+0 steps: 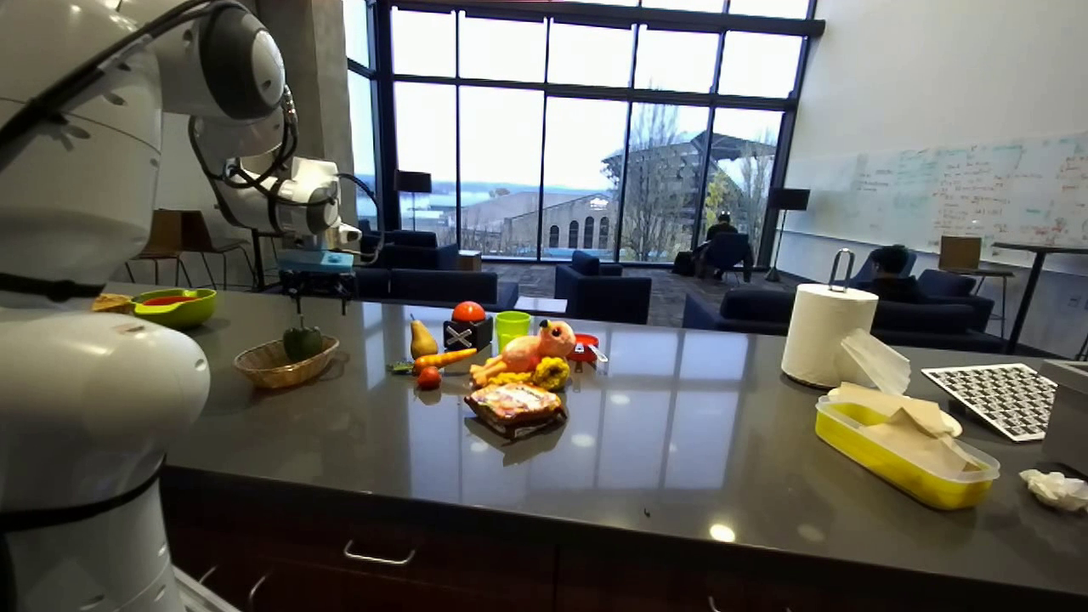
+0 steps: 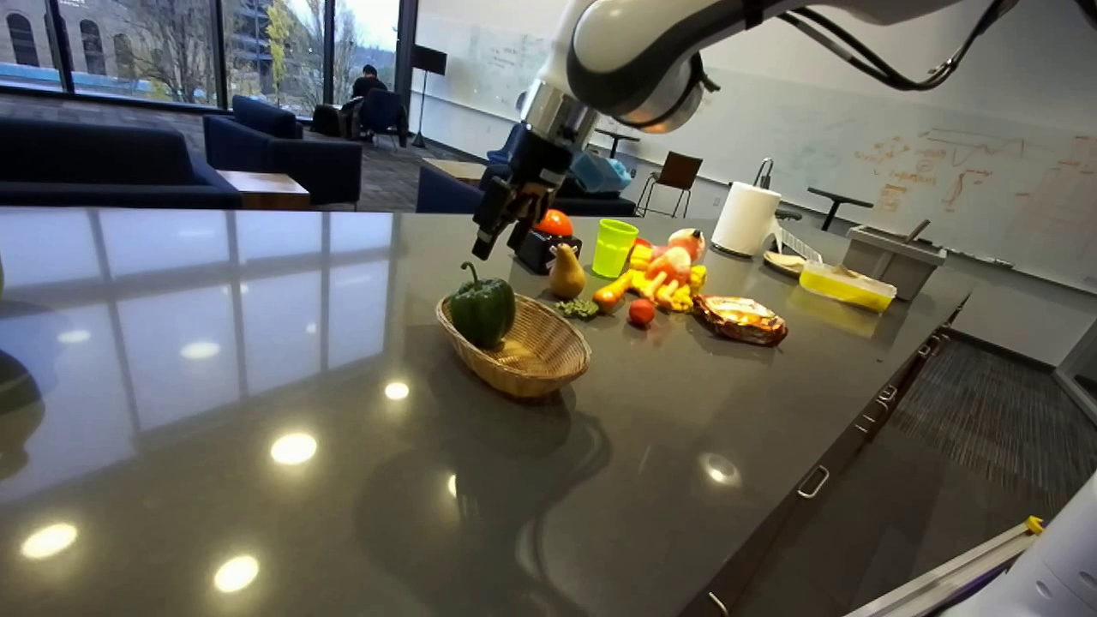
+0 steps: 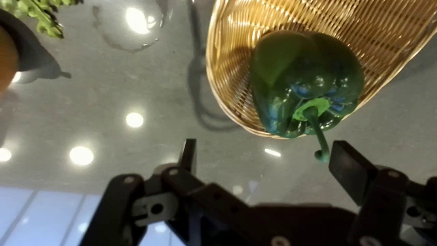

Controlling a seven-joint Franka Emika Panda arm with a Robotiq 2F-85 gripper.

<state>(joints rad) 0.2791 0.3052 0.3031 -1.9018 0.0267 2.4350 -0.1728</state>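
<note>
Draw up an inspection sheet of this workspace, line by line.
Surface: glossy dark-grey countertop, bright light reflections.
Job's things: shiny green bell pepper inside an oval tan wicker basket.
Clutter: yellow-brown pear, tapered orange carrot, lime-green cup, yellow plastic tub.
Gripper: black two-finger gripper open, holding nothing, above the pepper.
Cables: black cables looping alongside the white robot arm.
Surroundings: dark-blue upholstered armchair; person seated by tall windows.
</note>
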